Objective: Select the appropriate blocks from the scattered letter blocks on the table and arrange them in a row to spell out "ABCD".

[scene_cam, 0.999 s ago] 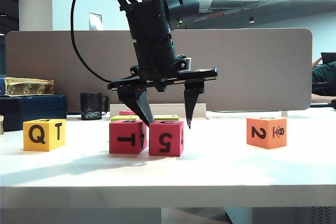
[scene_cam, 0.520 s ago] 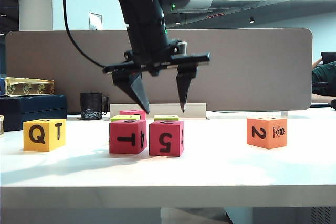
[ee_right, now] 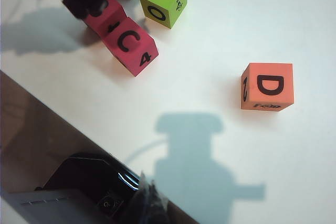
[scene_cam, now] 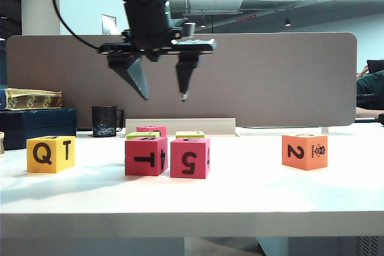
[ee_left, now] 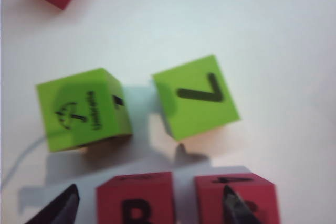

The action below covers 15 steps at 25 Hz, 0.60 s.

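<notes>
Backdrop: grey partition panel (scene_cam: pixel 270 76) behind the white table (scene_cam: pixel 240 190), with a dark mug (scene_cam: pixel 104 121) and a dark blue box (scene_cam: pixel 36 125) at the far left.
Left gripper (scene_cam: pixel 163 91): hangs high above the two magenta cubes, fingers pointing down, jaws spread wide with nothing between them; in the left wrist view its two dark fingertips (ee_left: pixel 233 205) frame the tops of both magenta cubes.
Right gripper: its dark fingers just show at the edge of the right wrist view — the jaws are shut on nothing; the arm's shadow falls on bare tabletop near the salmon-orange cube.
Yellow-orange cube (scene_cam: pixel 50 154): far left on the table, Q and T on its visible sides, well apart from the rest.
Magenta T cube (scene_cam: pixel 146 156): centre, showing a sideways T in the exterior view and a B on top from the left wrist.
Magenta 5 cube (scene_cam: pixel 190 157): just beside the T cube on its right, an upside-down 5 facing front; the right wrist view shows C on top and 4 on a side (ee_right: pixel 129 43).
Salmon-orange cube (scene_cam: pixel 305 151): alone at the right — 2 and a small logo in front, D on top (ee_right: pixel 268 86).
Lime-green cubes: two sit behind the magenta pair, one marked with a logo (ee_left: pixel 81 109), the other with a V-like letter (ee_left: pixel 196 97) and an O on a side.
Third magenta cube (scene_cam: pixel 151 129): further back, partly hidden.
</notes>
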Motion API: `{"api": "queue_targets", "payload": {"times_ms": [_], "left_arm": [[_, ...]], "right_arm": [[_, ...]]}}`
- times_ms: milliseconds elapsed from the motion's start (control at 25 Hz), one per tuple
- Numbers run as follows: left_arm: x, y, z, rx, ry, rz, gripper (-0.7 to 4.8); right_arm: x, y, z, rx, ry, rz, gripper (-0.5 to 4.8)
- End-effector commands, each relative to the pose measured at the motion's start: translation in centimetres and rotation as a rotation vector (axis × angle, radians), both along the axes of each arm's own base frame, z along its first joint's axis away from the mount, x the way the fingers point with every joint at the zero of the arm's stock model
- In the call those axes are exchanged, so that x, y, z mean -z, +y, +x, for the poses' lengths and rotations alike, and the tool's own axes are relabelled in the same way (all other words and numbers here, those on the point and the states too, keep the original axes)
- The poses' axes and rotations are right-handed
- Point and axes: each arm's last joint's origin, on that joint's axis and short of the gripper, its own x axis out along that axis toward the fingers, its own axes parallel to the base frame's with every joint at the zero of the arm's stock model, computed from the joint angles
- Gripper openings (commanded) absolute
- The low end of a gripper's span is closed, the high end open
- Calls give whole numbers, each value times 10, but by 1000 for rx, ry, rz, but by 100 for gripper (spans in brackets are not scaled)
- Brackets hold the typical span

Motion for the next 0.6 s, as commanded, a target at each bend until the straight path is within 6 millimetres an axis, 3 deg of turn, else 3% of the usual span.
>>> {"api": "queue_targets", "payload": {"times_ms": [40, 600], "left_arm": [[-4, 12, 4, -27, 7, 18, 344], [3, 87, 32, -170, 146, 104, 344]], "right_arm": [[-2, 0, 0, -4, -10, 6, -2], [-11, 9, 4, -147, -51, 200, -2]]}}
